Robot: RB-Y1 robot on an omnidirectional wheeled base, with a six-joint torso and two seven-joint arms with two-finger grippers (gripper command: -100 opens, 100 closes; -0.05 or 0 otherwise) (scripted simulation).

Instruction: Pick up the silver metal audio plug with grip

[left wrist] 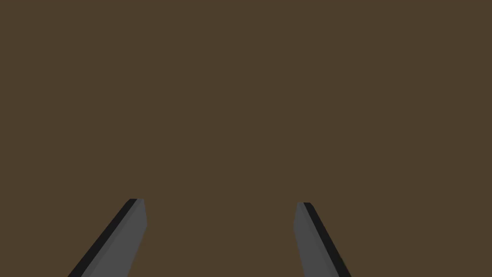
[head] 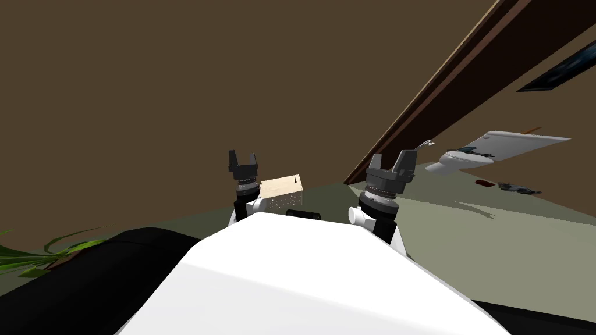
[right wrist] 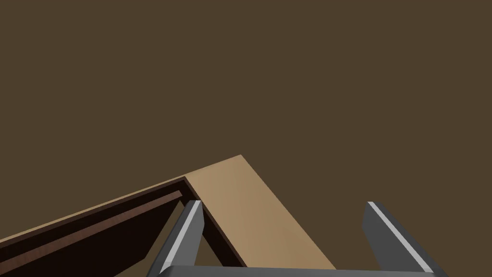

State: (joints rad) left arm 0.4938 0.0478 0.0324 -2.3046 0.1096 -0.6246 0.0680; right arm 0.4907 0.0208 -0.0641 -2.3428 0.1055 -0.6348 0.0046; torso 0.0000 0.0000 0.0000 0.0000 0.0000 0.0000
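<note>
Facing a brown wall, left gripper spread, right gripper spread, pale box between them

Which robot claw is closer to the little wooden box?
The left gripper: in the head view it stands right beside the pale wooden box, while the right gripper sits farther off, over by the dark door frame.

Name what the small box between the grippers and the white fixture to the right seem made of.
Box: pale tan matte top, looks like bare wood; speckled side leaves it open. White fixture: smooth plain white, rounded bowl; perhaps ceramic, unconfirmed.
</note>
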